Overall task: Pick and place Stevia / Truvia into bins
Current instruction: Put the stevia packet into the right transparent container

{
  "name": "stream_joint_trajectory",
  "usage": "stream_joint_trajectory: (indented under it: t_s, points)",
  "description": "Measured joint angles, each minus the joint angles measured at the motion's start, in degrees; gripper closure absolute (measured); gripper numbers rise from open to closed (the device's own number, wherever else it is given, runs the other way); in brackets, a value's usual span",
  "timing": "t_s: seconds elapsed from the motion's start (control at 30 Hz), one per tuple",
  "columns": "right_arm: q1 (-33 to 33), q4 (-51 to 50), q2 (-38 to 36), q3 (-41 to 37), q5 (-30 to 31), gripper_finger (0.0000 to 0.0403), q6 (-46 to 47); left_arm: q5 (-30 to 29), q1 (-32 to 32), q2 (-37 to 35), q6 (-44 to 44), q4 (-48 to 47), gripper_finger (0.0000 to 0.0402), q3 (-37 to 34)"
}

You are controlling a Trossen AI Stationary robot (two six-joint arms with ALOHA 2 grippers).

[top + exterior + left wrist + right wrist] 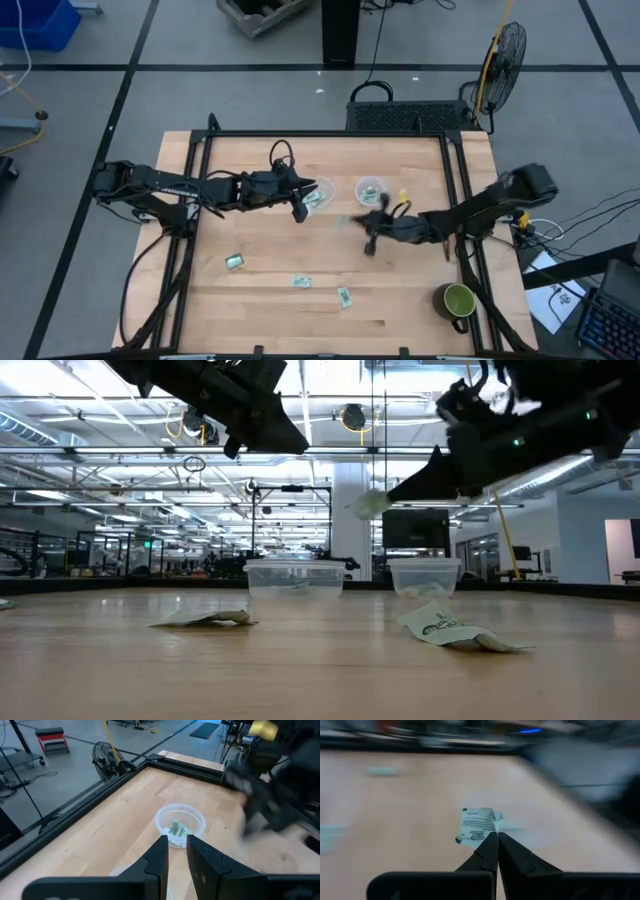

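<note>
Two clear cups stand side by side on the far half of the table: the left cup (320,192) (295,575) and the right cup (370,187) (180,825), each with sachets inside. Three more sachets lie flat on the near half (235,261) (301,282) (344,296). My left gripper (300,208) (176,844) hovers at the left cup, its fingers a narrow gap apart and holding nothing. My right gripper (369,238) (494,839) (400,490) is in the air just near of the right cup, shut on one sachet (476,827) (370,503). My right gripper pinches the sachet between its two fingertips by one edge (491,826). The rest of the sachet sticks out ahead of the fingers. It is lifted clear, well above the table in the low view.
A green mug (458,300) stands at the near right corner. Black rails (190,230) run along the table's left, right and far sides. Bare wood lies between the cups and the loose sachets. A fan (505,50) stands off the table, beyond the far right corner.
</note>
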Motion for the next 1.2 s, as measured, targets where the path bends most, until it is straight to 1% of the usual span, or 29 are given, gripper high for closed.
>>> stream_joint_trajectory:
  t_s: [0.07, 0.1, 0.13, 0.17, 0.27, 0.37, 0.43, 0.53, 0.6, 0.73, 0.77, 0.83, 0.97, 1.03, 1.17, 1.2]
  points:
    - [0.0, -7.3, -5.3, 0.0, 11.0, 0.0402, -2.6, 0.0, 0.0, 0.0, -1.2, -0.5, 0.0327, 0.0]
    - [-0.1, -11.3, -7.8, 0.0, 15.3, 0.0402, -2.8, 0.0, 0.0, 0.0, -2.1, -0.7, 0.0327, 0.0]
    - [-0.2, -15.8, -10.2, 0.0, 18.7, 0.0402, -2.0, 0.0, -0.1, 0.0, -2.6, -0.9, 0.0327, 0.0]
    - [-0.2, -20.1, -12.3, 0.0, 20.8, 0.0402, -0.1, 0.0, -0.2, 0.0, -3.3, -1.1, 0.0327, 0.0]
    - [-0.7, -30.2, -16.9, 0.0, 21.7, 0.0402, 6.5, 0.1, -0.6, 0.0, -3.8, -1.8, 0.0327, 0.0]
    - [-2.4, -39.0, -18.0, -0.1, 21.8, 0.0402, 11.6, 0.1, -1.0, 0.0, -3.7, -1.9, 0.0327, 0.0]
    - [-4.0, -40.9, -17.9, -1.3, 18.9, 0.0403, 14.4, 0.1, -1.3, 0.0, -3.9, -1.9, 0.0327, 0.0]
    - [-6.5, -38.9, -16.9, -4.4, 12.0, 0.0403, 15.1, 0.1, -1.7, 0.0, -4.0, -1.9, 0.0327, 0.0]
    - [-7.5, -35.0, -16.3, -6.1, 11.7, 0.0403, 13.7, 0.1, -2.0, 0.0, -4.0, -1.8, 0.0327, 0.0]
    - [-8.9, -25.5, -16.2, -7.6, 11.5, 0.0403, 6.6, 0.2, -2.0, 0.0, -4.0, -1.8, 0.0327, 0.0]
    - [-9.1, -24.0, -16.2, -7.6, 10.9, 0.0403, 4.8, 0.1, -2.0, 0.0, -3.9, -1.8, 0.0327, 0.0]
    - [-9.8, -21.7, -16.3, -7.6, 7.8, 0.0403, 2.1, 0.1, -2.0, 0.0, -3.7, -1.6, 0.0327, 0.0]
    - [-11.7, -22.7, -16.2, -7.6, -1.2, 0.0403, 3.1, 0.1, -2.0, 0.0, -3.5, -1.5, 0.0327, 0.0]
    - [-12.6, -24.1, -16.2, -7.6, -2.8, 0.0403, 3.2, 0.1, -2.0, 0.0, -3.5, -1.5, 0.0327, 0.0]
    - [-14.5, -25.7, -16.2, -7.6, -3.7, 0.0403, 2.1, 0.1, -2.0, 0.0, -3.4, -1.5, 0.0327, 0.0]
    - [-14.9, -25.9, -16.2, -7.6, -4.8, 0.0402, 2.1, 0.1, -2.0, 0.0, -3.4, -1.5, 0.0327, 0.0]
